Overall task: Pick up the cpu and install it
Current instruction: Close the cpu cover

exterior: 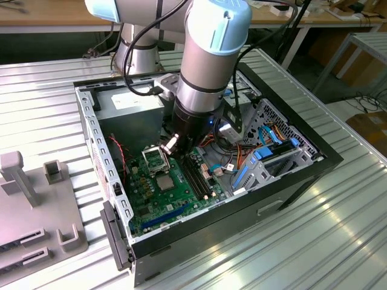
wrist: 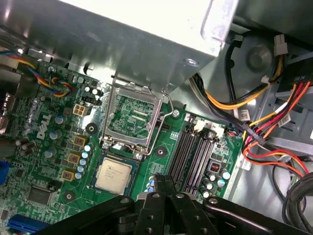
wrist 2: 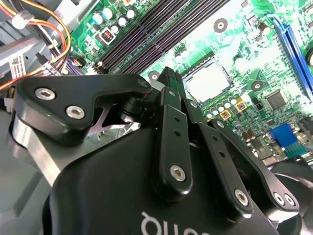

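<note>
Obs. — the cpu [wrist: 113, 175] lies flat, silver top up, in what looks like the socket recess on the motherboard [wrist: 54, 142]. Nothing rests on it. It sits just beside the hinge edge of the socket frame [wrist: 131, 116], which stands open, with green board showing through its window. The retention lever [wrist: 157, 128] runs along one side of the frame and is unlatched as far as I can tell.

The gripper [wrist: 164, 185] has its fingers drawn together with no gap and nothing between them. In the first wrist view its tips hang beyond the frame's hinge edge, between the cpu and the memory slots [wrist: 195, 154]. Whether they touch the board cannot be told. Past the slots, farther from the frame, runs a cable bundle [wrist: 274, 122]. All of this is inside the computer case [exterior: 290, 181].

Judgement: the chip is placed but the frame is not down, so the install is part done. The step in hand reads as settling the seat.

- Check that all four chip edges sit level with the recess — a tilt puts the contacts at risk.
- Any touch on the lid should be light, central and straight down, with no sideways drag.
- Keep the tips off the lever and the capacitors [wrist: 84, 159] near the frame's hinge.
</note>
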